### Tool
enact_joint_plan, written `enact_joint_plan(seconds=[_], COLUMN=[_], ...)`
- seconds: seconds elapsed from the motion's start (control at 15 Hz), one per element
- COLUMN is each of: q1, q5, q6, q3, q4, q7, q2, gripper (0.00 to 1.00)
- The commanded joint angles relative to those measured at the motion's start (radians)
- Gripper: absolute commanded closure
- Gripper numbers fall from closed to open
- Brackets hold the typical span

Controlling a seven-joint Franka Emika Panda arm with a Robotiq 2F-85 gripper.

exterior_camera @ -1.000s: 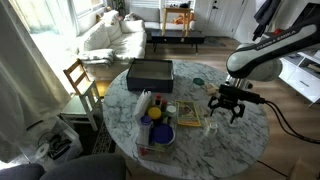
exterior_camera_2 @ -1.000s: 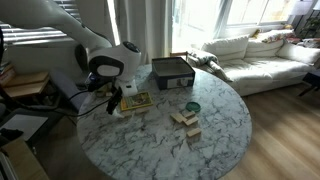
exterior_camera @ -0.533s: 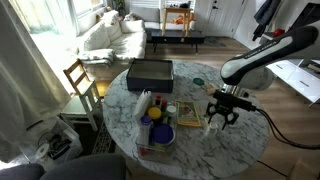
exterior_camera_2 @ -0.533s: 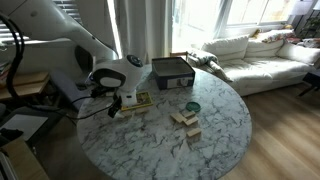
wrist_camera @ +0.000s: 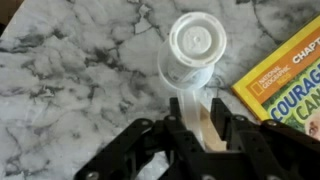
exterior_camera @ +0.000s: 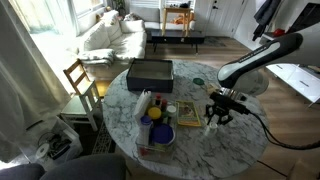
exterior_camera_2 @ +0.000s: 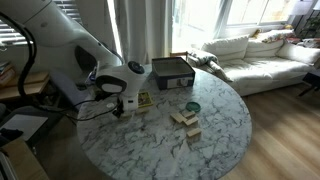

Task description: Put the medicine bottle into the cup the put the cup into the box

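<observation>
Since the earlier frame, the arm has come lower and nearer the book.

In an exterior view, the gripper hangs close over the table, just beside the yellow book. The dark box sits well apart.

In an exterior view, wooden blocks lie clear of your gripper.

In the wrist view, the medicine bottle stands upright just beside the book. The fingers are drawn narrow and hold nothing.
</observation>
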Motion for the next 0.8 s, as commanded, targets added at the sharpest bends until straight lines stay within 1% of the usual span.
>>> enact_joint_plan(seconds=[0.0,0.13,0.2,0.4,0.73], q1=[-0.01,-0.012,-0.013,-0.015,-0.023], q5=[0.038,0.044,0.045,0.044,0.04], q6=[0.028,0.028,0.026,0.019,-0.056], q3=[0.004,0.002,0.001,0.0,0.007], q4=[0.009,0.011,0.012,0.017,0.039], q7=[-0.003,-0.004,-0.003,-0.004,-0.016], q2=[0.02,0.018,0.016,0.012,-0.03], gripper=[0.94,0.98,0.95,0.95,0.95])
